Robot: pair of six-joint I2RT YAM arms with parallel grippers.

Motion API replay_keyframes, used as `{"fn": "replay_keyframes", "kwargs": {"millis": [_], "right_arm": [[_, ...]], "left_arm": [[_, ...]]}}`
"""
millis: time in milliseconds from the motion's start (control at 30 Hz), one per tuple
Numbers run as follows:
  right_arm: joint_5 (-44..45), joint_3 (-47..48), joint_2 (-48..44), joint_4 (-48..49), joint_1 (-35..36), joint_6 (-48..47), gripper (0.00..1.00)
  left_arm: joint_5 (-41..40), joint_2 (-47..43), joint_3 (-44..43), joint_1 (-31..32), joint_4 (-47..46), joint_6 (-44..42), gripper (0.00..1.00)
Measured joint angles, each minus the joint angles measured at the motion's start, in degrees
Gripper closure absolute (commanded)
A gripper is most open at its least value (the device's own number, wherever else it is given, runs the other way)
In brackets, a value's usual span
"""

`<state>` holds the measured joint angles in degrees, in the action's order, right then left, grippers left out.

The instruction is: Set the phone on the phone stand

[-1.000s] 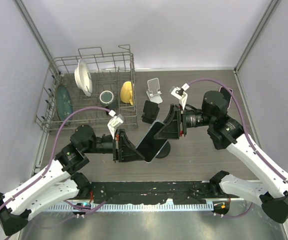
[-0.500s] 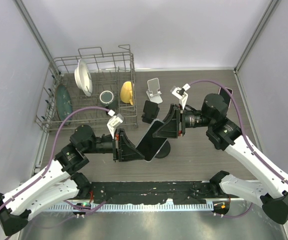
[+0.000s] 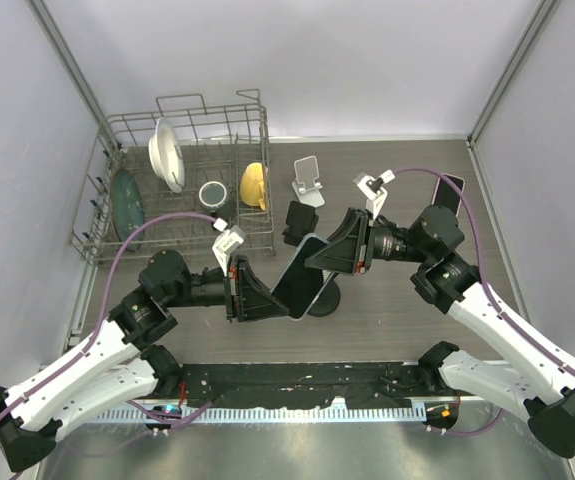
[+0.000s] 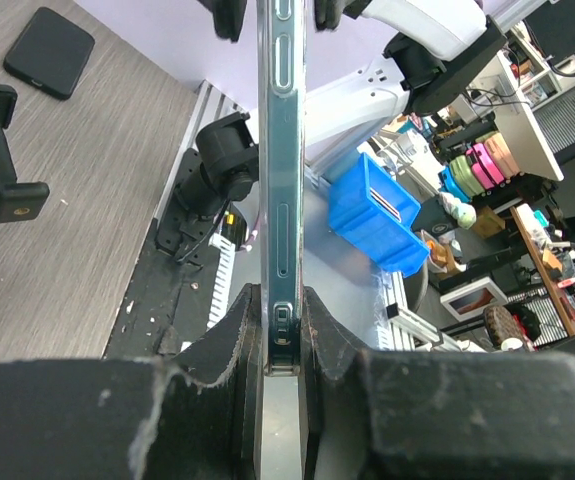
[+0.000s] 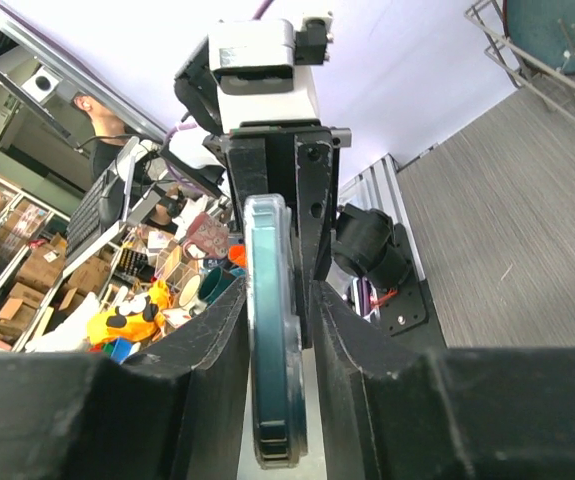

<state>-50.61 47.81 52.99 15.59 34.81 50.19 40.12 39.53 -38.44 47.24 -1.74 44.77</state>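
While the dark flat phone with a pale rim (image 3: 302,275) hangs in the air at the centre of the top view, the placing itself is not yet done. It touches no stand and is held by the left gripper alone. The left gripper (image 3: 265,292) has its fingers pinched narrow on the phone's lower-left end. In the left wrist view the pads press on both flat faces of the phone (image 4: 282,200). The right gripper (image 3: 329,255) is still part open around the upper-right end, and its wrist view shows the phone (image 5: 272,350) edge-on between close fingers.

The long axis runs from lower left to upper right in the top view, with the phone tilted up on one long edge rather than lying flat.

A white angled phone stand (image 3: 309,180) sits above centre, apart from the phone. A black clamp holder on a round base (image 3: 327,298) stands just under it. I cannot tell which one is meant. If both grippers clamp it, one probably needs to let go before the phone can be set down.
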Motion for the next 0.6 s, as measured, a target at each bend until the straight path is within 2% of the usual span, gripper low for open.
{"fn": "replay_keyframes", "kwargs": {"millis": [167,367,467,500,600], "right_arm": [[0.7,0.0,0.0,3.9,0.0,1.8,0.63],[0.6,0.0,0.8,6.2,0.0,3.1,0.68],[0.2,0.0,1.4,6.7,0.0,3.6,0.78],[0.1,0.0,1.4,6.7,0.0,3.7,0.99],[0.0,0.0,1.5,6.8,-0.1,3.0,0.99]], "left_arm": [[0.0,0.3,0.0,0.0,-0.2,0.0,1.00],[0.2,0.5,0.0,0.0,-0.5,0.0,1.00],[0.3,0.5,0.0,0.0,-0.6,0.0,1.00],[0.4,0.6,0.0,0.0,-0.6,0.0,1.00],[0.9,0.8,-0.1,0.0,-1.3,0.8,1.00]]}}
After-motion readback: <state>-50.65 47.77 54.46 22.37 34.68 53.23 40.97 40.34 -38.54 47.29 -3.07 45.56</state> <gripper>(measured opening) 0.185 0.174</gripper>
